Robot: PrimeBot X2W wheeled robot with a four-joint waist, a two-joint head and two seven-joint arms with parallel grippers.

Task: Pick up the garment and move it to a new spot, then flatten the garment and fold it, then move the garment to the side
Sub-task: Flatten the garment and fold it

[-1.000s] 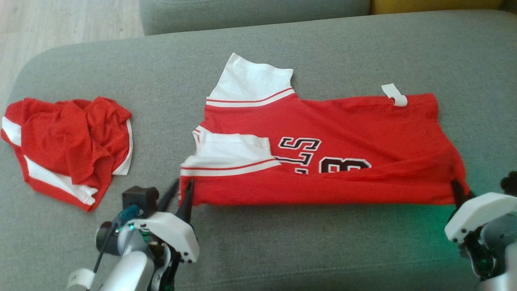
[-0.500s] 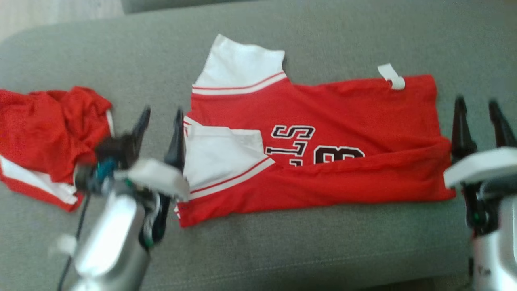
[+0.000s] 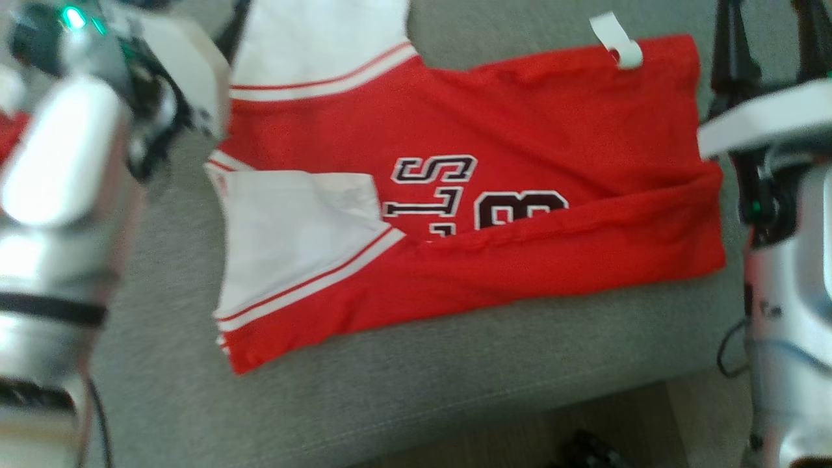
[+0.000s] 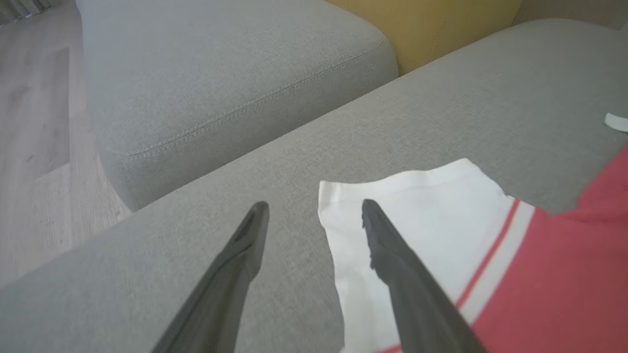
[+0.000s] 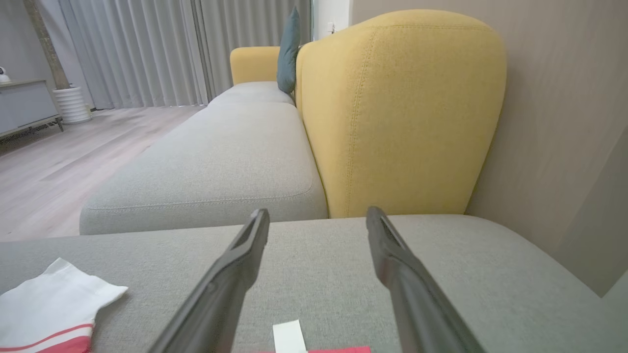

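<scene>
The garment is a red jersey with white sleeves and dark lettering. It lies flat on the grey sofa seat, with its near edge folded up over the lettering. My left gripper hangs open above the far white sleeve, its right finger over the sleeve's edge and nothing between the fingers. My left arm shows at the upper left of the head view. My right gripper stands open and empty just past the jersey's right end, near the white tag.
A yellow backrest and a second grey seat cushion lie beyond the garment. Wooden floor is to the left. The seat's front edge runs close to the jersey's near side. A bit of another red cloth shows at far left.
Both grippers opened and let go of the jersey's near edge, then moved toward its far side, the right one rising. The head camera has tipped down, shifting the whole picture.
</scene>
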